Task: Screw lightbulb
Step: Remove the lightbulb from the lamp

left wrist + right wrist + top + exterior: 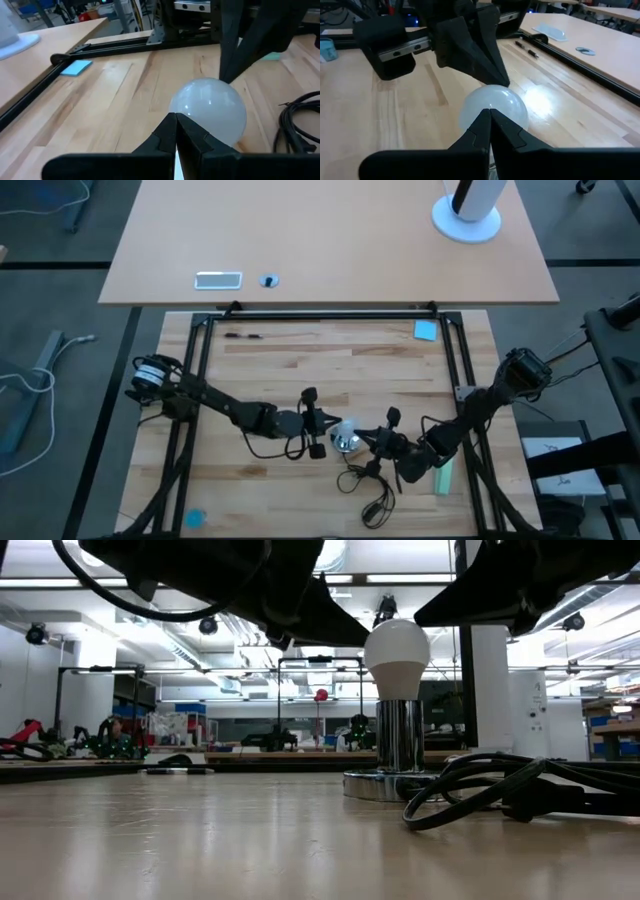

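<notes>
Workshop room behind: ceiling strip lights, racks, benches with gear. Pale wood-plank table [300,370] inside black frame; tan desk beyond. Blue sticky note [426,330] near far right corner, pale green block [443,477] beside right arm. Lightbulb [397,658] upright in chrome socket [399,750], black cord [500,795] coiled alongside. Left gripper [175,131] fingers pressed together, empty, tips just short of bulb. Right gripper [489,125] likewise closed, empty, on opposite side.

Overhead, table-level and two close wrist views, all sharing the lightbulb [397,658].
</notes>
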Robot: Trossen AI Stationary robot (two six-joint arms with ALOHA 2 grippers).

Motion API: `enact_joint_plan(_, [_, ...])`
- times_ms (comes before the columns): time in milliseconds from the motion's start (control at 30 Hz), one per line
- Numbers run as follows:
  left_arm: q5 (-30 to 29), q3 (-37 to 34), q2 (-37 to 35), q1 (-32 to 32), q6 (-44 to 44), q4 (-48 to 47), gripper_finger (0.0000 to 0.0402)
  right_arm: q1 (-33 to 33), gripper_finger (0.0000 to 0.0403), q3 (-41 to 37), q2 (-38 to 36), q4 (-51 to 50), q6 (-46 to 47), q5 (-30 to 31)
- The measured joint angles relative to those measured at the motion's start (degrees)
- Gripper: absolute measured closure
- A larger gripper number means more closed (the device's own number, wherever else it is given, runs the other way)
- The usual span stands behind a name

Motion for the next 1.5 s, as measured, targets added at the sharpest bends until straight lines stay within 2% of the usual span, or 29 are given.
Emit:
enact_joint_plan(200, [0.7,0.0,-0.2,-0.9,0.1,-0.5,0.0401,-0.3,0.0403,-0.1,0.0,-0.8,-0.2,2.5])
enact_joint_plan(300, [4.4,0.2,-0.3,-1.9,-0.1,-0.3,0.0402,-0.7,0.0403,-0.2,0.0,-1.2,-0.2,4.4])
enact_joint_plan(433, [5.9,0.1,-0.1,-2.5,-0.1,-0.6,0.0401,-1.4,0.0403,-0.2,0.0,-1.2,-0.7,4.0])
enact_joint_plan(633, [1.9,0.1,-0.9,-2.7,0.1,-0.7,0.0401,-1.5,0.0403,0.0,-1.0,-1.6,-2.2,3.1])
enact_joint_plan(833, [-9.9,0.2,-1.6,-2.5,0.1,-0.5,0.0401,-0.8,0.0403,0.4,-4.5,-1.2,-3.7,2.6])
enact_joint_plan(933, [-11.1,0.2,-1.3,-1.5,0.1,-0.3,0.0401,-0.3,0.0403,0.4,-4.8,-0.7,-3.7,1.0])
enact_joint_plan(1067, [-8.8,0.1,-0.3,-0.9,-1.0,-0.7,0.0401,-0.3,0.0403,0.4,-3.6,0.7,-2.8,-1.7])
enact_joint_plan(1233, [-2.8,0.1,0.0,-1.2,-0.4,-0.4,0.0401,-0.3,0.0403,0.4,-1.5,1.3,-2.2,-1.9])
enact_joint_plan(1500, [-2.2,0.1,-0.1,-1.9,0.2,-0.6,0.0401,-2.0,0.0403,0.3,-0.5,1.4,-2.1,-1.2])
